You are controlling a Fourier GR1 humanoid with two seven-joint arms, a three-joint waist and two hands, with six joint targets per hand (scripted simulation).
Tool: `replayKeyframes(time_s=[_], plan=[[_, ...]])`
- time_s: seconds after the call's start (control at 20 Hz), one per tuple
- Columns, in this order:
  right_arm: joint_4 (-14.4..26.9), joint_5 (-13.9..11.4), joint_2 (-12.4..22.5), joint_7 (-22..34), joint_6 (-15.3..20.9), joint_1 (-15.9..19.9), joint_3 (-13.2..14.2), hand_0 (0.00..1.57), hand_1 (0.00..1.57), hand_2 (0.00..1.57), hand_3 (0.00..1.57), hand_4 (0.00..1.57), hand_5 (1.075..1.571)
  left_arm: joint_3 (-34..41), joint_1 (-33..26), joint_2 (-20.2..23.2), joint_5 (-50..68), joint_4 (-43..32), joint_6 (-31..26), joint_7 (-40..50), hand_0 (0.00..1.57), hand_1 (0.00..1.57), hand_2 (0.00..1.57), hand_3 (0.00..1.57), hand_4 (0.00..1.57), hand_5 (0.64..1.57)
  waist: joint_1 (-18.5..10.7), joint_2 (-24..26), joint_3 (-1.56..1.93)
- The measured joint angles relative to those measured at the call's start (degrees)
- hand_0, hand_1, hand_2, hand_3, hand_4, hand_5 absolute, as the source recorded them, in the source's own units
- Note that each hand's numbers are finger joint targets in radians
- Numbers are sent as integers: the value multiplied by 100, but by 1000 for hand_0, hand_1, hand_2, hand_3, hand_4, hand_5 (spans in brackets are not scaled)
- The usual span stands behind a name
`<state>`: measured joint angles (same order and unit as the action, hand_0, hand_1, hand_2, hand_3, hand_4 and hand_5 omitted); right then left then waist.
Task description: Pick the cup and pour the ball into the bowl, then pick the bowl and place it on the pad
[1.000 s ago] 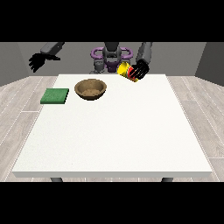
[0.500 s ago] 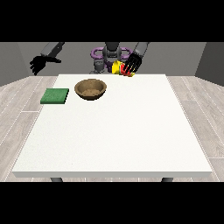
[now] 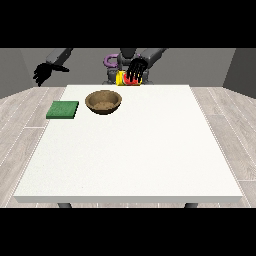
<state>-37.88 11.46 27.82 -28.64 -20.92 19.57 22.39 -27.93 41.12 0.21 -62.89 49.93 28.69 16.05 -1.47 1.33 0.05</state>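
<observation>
Front view: on the white table (image 3: 130, 150) sit a square green pad (image 3: 63, 109) and brown wooden bowl (image 3: 104, 101), while behind, the hand at the view's right (image 3: 135, 70) curls round the yellow-and-red cup (image 3: 127, 79); the other hand (image 3: 42, 73) hangs relaxed, empty.

I see only two things standing on my table (image 3: 130, 160): the bowl (image 3: 104, 101) near the far edge and the green pad (image 3: 63, 109) just beside it at the view's left, a narrow gap between them. The near and right-hand stretches offer free passage.
</observation>
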Motion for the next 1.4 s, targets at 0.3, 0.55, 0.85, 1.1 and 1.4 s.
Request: replayKeyframes(time_s=[0.3,0.55,0.85,1.1,1.4], plan=[[94,-55,18,192,171,530,-68,0,0,0,223,0,1533,-598,373,-15,-752,129,-334,651,303,303,1571,1571,902,1570,39,-210,-2],[109,-73,-100,203,250,815,-145,0,0,0,252,0,1525,-1092,375,-18,-1220,269,-616,1014,0,0,1571,1571,913,1547,163,-372,-1],[130,-69,-168,219,202,1018,-211,0,0,0,161,0,1516,-1556,527,-7,-1657,203,-1265,1052,0,0,1571,1571,1246,1395,346,-530,-1],[222,-95,-241,227,266,992,-242,0,0,0,117,0,1518,-1776,888,48,-1978,225,-2005,820,970,970,1571,1571,1214,1419,335,-394,0],[356,-91,-202,253,218,919,-239,0,0,0,198,0,1518,-1849,1370,91,-2438,294,-2775,530,1543,1543,1571,1571,1206,1462,238,-208,0]])
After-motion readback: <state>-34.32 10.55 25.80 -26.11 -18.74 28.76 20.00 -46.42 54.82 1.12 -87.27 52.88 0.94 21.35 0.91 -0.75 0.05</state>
